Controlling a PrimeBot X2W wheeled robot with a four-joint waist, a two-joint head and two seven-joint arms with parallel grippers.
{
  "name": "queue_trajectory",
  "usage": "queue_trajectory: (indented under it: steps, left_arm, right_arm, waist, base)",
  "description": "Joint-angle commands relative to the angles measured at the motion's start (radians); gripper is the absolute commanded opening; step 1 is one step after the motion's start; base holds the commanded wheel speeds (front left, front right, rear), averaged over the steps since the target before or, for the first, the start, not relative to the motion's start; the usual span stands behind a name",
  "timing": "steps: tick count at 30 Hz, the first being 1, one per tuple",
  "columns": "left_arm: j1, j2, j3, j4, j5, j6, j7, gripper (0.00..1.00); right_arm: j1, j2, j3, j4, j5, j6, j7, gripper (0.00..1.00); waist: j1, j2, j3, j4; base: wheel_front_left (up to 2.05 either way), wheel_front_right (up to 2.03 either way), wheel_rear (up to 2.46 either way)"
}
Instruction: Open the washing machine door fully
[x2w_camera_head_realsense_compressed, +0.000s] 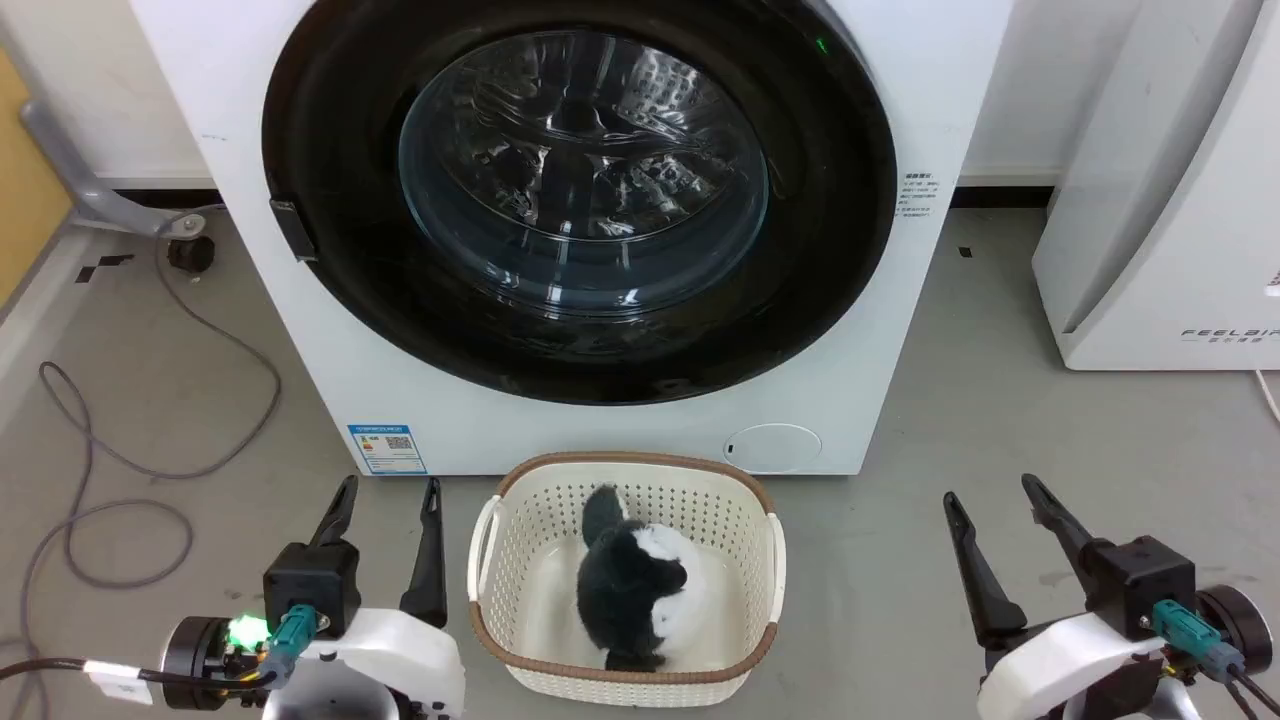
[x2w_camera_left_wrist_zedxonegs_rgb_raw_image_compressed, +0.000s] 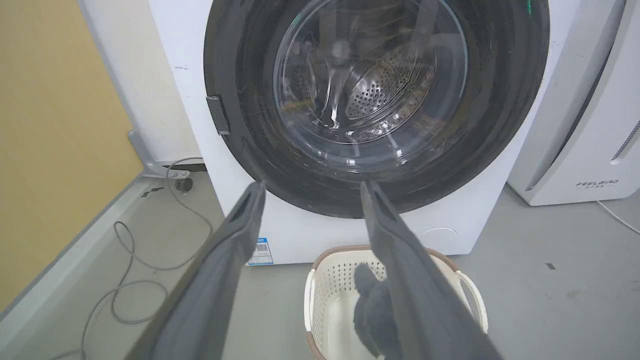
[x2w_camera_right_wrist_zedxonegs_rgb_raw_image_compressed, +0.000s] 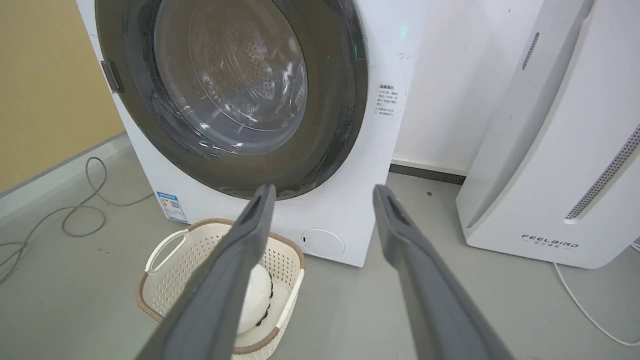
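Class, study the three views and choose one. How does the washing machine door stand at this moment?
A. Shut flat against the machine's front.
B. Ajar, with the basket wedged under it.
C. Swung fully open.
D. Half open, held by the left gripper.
A: the washing machine door lies flush with the white front of the washing machine, and the left gripper and right gripper hang open, well short of it.

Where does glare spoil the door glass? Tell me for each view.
Head view: bright reflections streak the washing machine door, hiding the inside. Left wrist view: milder glare, the perforated drum shows through; the left hand's fingers look soft. Right wrist view: a pale sheen washes the door grey.
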Motion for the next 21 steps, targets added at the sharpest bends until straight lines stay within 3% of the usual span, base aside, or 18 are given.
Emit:
queue_trajectory:
  steps: [1,4,5,6,14,21]
  left_arm:
    - [-0.007,0.000,-0.005,0.007,-0.011,0.000,-0.010,1.00]
    - [-0.009,0.000,-0.013,0.011,-0.014,0.002,-0.017,1.00]
    - [-0.009,0.000,-0.016,0.012,-0.016,0.002,-0.019,1.00]
    - [-0.010,0.000,-0.018,0.014,-0.019,0.003,-0.021,1.00]
    - [-0.015,0.000,-0.035,0.029,-0.030,0.007,-0.038,1.00]
    - [-0.017,0.000,-0.047,0.040,-0.042,0.011,-0.052,1.00]
  right_arm:
    - [0.004,0.000,-0.002,0.005,0.006,0.000,-0.010,1.00]
    - [0.006,0.000,-0.003,0.006,0.009,0.000,-0.016,1.00]
    - [0.006,0.000,-0.003,0.007,0.011,0.000,-0.018,0.88]
    - [0.007,0.000,-0.003,0.007,0.013,0.000,-0.020,0.00]
    - [0.013,0.001,-0.005,0.010,0.039,0.000,-0.037,0.00]
    - [0.014,0.001,0.001,0.017,0.208,0.000,-0.052,0.00]
  waist:
    - [0.0000,0.0000,0.000,-0.001]
    - [0.0000,0.0000,0.000,-0.002]
    - [0.0000,0.0000,-0.001,-0.003]
    - [0.0000,0.0000,-0.001,-0.003]
    - [0.0000,0.0000,-0.003,-0.008]
    - [0.0000,0.0000,-0.008,-0.011]
  base:
    - [0.00,0.00,0.00]
    - [0.00,0.00,0.00]
    - [0.00,0.00,0.00]
    - [0.00,0.00,0.00]
    - [0.00,0.00,0.00]
    - [0.00,0.00,0.00]
